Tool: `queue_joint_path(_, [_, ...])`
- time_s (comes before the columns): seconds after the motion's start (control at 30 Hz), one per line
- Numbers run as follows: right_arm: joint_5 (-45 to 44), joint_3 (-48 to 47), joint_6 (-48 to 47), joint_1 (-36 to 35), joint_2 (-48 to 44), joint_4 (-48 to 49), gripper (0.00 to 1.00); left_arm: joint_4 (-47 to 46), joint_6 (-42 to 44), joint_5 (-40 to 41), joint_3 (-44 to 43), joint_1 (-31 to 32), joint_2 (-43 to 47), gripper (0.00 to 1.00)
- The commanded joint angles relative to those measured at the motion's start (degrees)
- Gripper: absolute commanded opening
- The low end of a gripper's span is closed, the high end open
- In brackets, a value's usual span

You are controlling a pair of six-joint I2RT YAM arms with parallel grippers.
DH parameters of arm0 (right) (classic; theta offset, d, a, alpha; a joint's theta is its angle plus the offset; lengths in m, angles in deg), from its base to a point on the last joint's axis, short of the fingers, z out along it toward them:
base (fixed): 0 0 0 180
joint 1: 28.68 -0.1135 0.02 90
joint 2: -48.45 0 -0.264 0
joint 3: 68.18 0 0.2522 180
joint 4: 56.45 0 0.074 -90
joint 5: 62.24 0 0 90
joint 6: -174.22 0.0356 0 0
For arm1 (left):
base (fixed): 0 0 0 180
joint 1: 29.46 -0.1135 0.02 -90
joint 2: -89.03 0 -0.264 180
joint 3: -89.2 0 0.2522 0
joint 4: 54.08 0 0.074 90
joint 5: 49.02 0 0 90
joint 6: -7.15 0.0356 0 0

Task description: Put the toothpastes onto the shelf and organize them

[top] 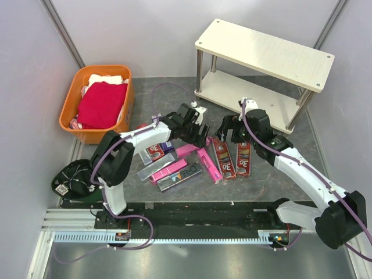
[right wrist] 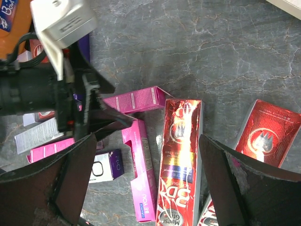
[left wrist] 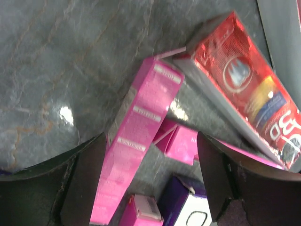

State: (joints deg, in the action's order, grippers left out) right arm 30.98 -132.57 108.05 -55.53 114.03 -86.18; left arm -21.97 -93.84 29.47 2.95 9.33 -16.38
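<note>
From above, the light is bright and even, falling from overhead. The pale walls nearly wash out, and the shelf at 1 o'clock throws only soft shadows on the dark worktop. The left wrist view is the softest: the pink carton is smeared, a white glare spot sits at 9 o'clock, and the fingers of the left pincer are dark blurs. The right wrist view is sharper. Its central red carton flares on its foil, with the print readable, and the right pincer lies in shadow.

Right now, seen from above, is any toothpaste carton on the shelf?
No, both boards of the shelf hold nothing; the cartons lie on the table.
</note>
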Motion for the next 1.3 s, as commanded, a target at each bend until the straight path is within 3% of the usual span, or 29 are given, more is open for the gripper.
queue_joint_path(0.0, [0.12, -1.58, 0.95, -0.22, -2.04, 0.15, 0.98, -0.33, 2.02, 3.16, -6.95, 2.08, -3.66, 0.84])
queue_joint_path(0.23, [-1.82, -1.49, 1.39, -0.13, -3.79, -0.64, 0.98, 1.07, 2.02, 8.41, -10.13, 4.37, -10.43, 0.80])
queue_joint_path(0.43, [-2.08, -2.01, 1.48, -0.13, -4.41, -0.82, 0.98, 4.85, 0.00, 14.49, -13.99, 5.95, -15.87, 0.70])
queue_joint_path(0.53, [-2.08, -2.10, 1.39, -0.13, -4.50, -1.08, 0.98, 6.08, 0.35, 15.81, -14.70, 6.56, -17.28, 0.60])
queue_joint_path(0.6, [-2.26, -2.10, 1.39, -0.13, -4.50, -1.08, 0.98, 6.35, 0.09, 15.90, -14.44, 6.65, -17.55, 0.48])
queue_joint_path(0.63, [-2.34, -2.10, 1.48, -0.13, -4.50, -1.17, 0.98, 6.44, -0.18, 16.25, -14.26, 6.65, -17.47, 0.41])
queue_joint_path(0.93, [-1.47, -2.72, 1.65, -0.13, -3.97, -1.00, 0.98, 6.44, -0.09, 17.49, -13.73, 6.04, -12.02, 0.22])
queue_joint_path(1.2, [0.20, -3.51, 2.00, -0.13, -3.79, -0.56, 0.98, 6.61, -2.29, 11.68, -12.68, -0.18, -3.50, 0.20])
queue_joint_path(1.27, [0.90, -3.68, 2.09, -0.13, -3.62, -0.21, 0.98, 6.44, -3.16, 7.13, -11.80, -2.04, -0.51, 0.20])
